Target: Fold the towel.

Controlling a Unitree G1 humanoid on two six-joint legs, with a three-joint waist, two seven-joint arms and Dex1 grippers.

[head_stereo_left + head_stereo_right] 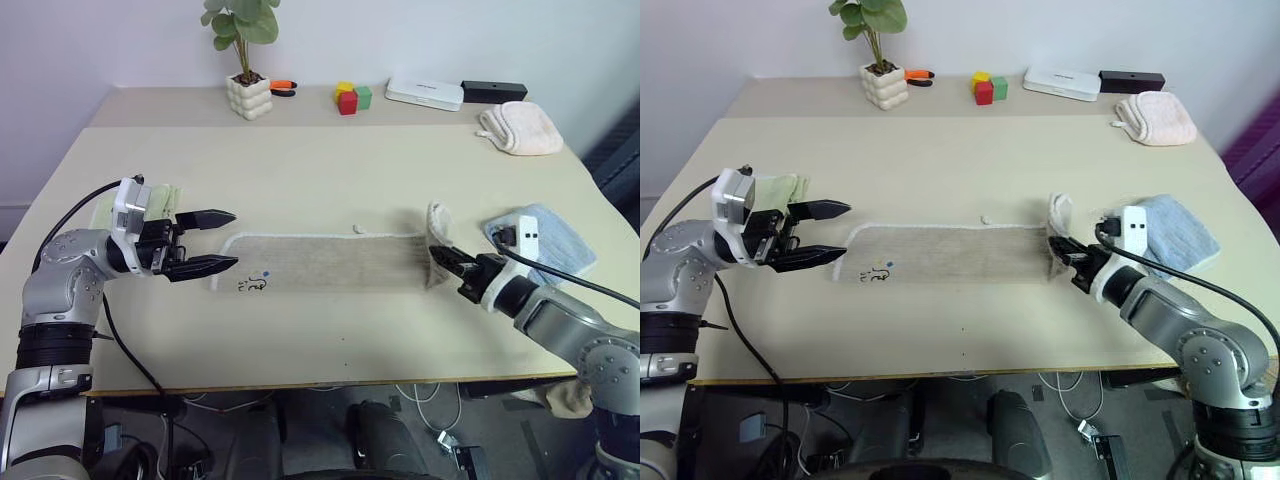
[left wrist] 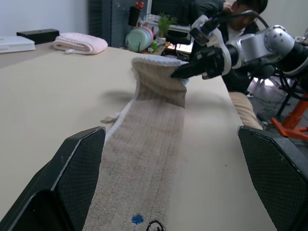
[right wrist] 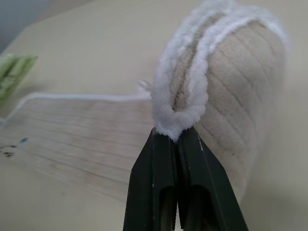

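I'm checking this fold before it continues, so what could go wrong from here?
1. The right end effector pinches only the pale corded edge of the towel, right at its fingertips, so the lifted end could slip free during the carry.
2. The left end effector hovers open off the far end without pinning it, so the whole strip might drag across the table instead of folding.

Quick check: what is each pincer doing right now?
Left pincer: open, holding nothing, beside the towel's near end.
Right pincer: shut on the towel's corded edge, that end lifted.
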